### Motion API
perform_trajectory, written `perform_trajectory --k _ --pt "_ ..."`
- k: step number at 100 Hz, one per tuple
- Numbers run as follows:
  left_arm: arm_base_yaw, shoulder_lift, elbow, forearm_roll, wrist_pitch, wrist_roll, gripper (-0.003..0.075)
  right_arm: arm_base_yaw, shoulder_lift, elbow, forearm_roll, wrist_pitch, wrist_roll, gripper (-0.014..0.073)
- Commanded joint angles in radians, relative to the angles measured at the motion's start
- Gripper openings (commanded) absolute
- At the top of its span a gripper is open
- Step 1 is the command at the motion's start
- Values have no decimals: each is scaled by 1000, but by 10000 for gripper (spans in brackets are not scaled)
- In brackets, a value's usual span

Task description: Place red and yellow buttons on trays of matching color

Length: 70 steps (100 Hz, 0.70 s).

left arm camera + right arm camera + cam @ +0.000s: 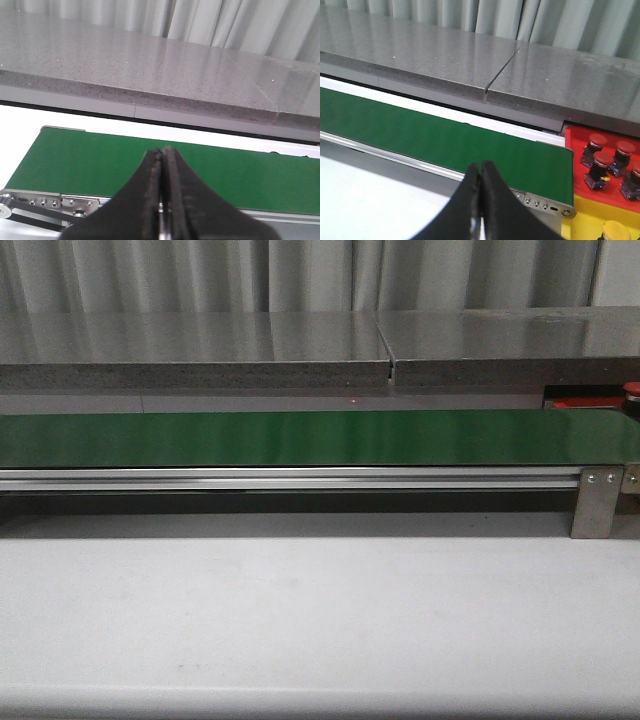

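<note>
Several red buttons [603,160] with dark bases stand on the red tray [576,150] past the belt's end in the right wrist view. Beside it lies a yellow tray [585,212] with one yellow button [617,231] at the frame's edge. From the front, only a strip of the red tray [585,401] and one red button [632,389] show at the far right. My right gripper [481,165] is shut and empty, hovering short of the green belt [445,140]. Over the belt's other end [100,160], my left gripper [163,150] is also shut and empty.
The long green belt [300,437] runs across on an aluminium rail [290,479] with a bracket [597,502] at its right end. Behind it is a grey stone ledge [200,350] and curtains. White tabletop [300,620] lies in front.
</note>
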Motion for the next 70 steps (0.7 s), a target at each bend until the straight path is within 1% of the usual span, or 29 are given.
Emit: perform_trajectory --k 1,27,35,45,51,56,60,65,70 --pt "-8 3 -27 -22 -27 1 -19 -1 12 -24 23 -57 -11 -66" --pt "-8 3 -27 -22 -27 1 -19 -1 12 -22 30 -66 -11 -66" --pt "-8 3 -27 -22 -27 1 -19 2 12 -4 36 -100 -11 -66" --pt "-8 3 -27 -22 -27 1 -19 37 9 25 28 -148 -8 -66" --pt "-8 3 -27 -22 -27 1 -19 71 6 42 -5 -165 11 -66" --pt "-8 3 -27 -22 -27 1 -19 96 -1 53 -62 -172 67 -66" --pt "-8 3 -27 -22 -27 1 -19 117 -3 62 -133 -180 126 -66" --pt "-8 3 -27 -22 -27 1 -19 139 -7 74 -235 -192 234 -66" --pt "-8 3 -27 -22 -27 1 -19 161 -13 91 -353 -215 381 -66"
